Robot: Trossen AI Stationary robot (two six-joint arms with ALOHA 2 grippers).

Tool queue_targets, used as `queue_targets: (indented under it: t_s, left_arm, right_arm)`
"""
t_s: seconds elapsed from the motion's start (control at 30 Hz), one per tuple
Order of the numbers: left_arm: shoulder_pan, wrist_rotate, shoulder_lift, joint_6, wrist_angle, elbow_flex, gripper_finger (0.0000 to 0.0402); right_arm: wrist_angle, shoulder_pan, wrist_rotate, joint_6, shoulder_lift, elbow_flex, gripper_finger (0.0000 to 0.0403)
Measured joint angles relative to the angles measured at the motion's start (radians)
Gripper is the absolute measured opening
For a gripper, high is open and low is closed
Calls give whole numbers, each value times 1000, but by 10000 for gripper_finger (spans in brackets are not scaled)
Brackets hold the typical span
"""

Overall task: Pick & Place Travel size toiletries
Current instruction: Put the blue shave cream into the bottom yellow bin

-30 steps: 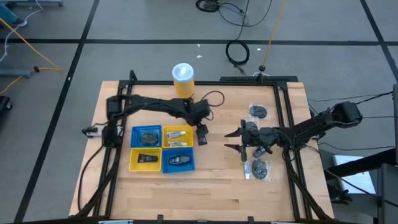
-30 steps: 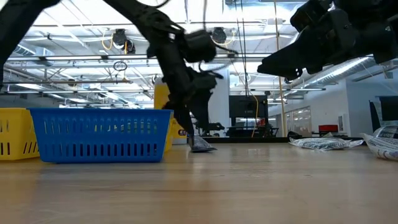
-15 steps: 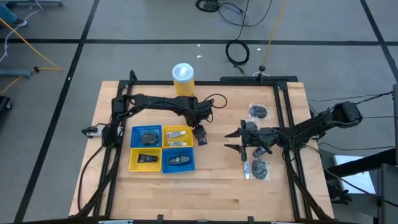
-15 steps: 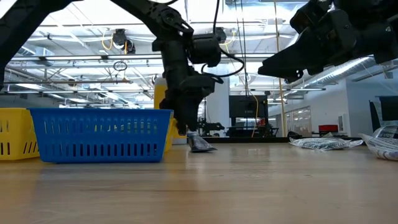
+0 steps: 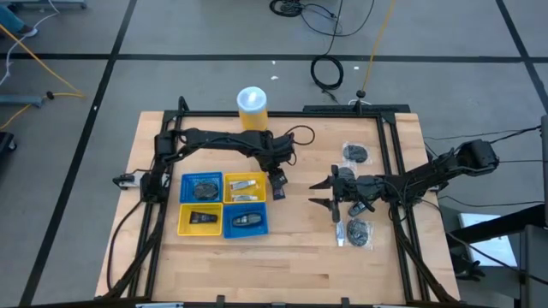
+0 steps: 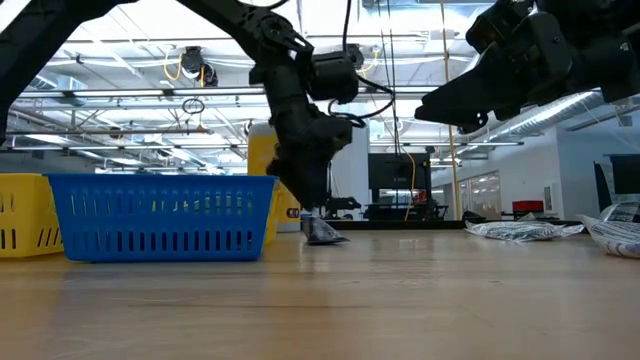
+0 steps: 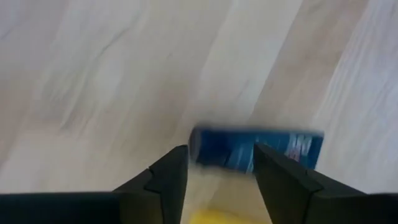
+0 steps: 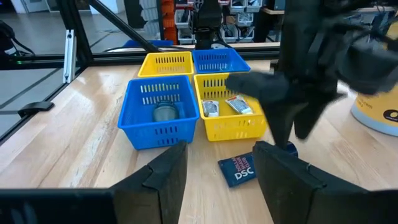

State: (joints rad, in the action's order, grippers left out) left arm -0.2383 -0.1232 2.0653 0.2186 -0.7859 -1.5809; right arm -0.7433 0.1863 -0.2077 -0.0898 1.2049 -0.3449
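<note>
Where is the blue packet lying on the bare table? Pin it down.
In the high view the blue packet lies on the wood just right of the upper yellow tray, directly under the left gripper, left of the waiting right gripper.

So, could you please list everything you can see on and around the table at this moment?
Square plastic trays: four, two blue and two yellow, in a block on the table's left half, each holding small items.
Flat blue packet: one, lying on the wood just right of the trays.
Clear-wrapped dark toiletries: several, on the right side of the table.
Tall yellow canister with white lid: one, at the far edge.
Wooden table: one, pale, with a black frame.
Left end effector: open, above the blue packet.
Right end effector: open, raised over the table's middle right, holding nothing.
</note>
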Motion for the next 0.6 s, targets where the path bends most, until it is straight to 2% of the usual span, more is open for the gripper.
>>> queue_targets:
  t_s: [0.27,0.6]
  left_arm:
    - [2,-15,14,19,-84,-10,143]
    - [-1,-72,71,8,13,-13,89]
  right_arm:
    - [-6,0,0,0,0,0,173]
    - [-11,0,0,-3,0,0,173]
